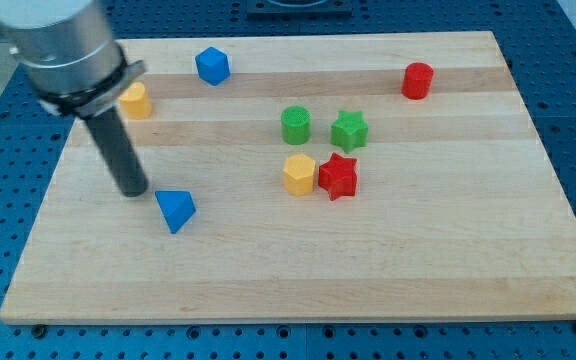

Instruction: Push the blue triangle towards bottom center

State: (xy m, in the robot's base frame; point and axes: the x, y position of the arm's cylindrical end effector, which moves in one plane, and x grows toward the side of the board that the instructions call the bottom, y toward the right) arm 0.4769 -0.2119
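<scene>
The blue triangle (175,210) lies on the wooden board (418,260) left of centre, in the lower half. My tip (133,191) rests on the board just to the triangle's upper left, a small gap away, not clearly touching it. The dark rod rises from the tip toward the view's top left, into the grey arm body.
A blue hexagonal block (212,65) sits near the top. A yellow block (135,101) is partly hidden behind the rod. A green cylinder (295,125), green star (349,130), yellow hexagon (299,173) and red star (338,176) cluster at centre. A red cylinder (418,80) sits top right.
</scene>
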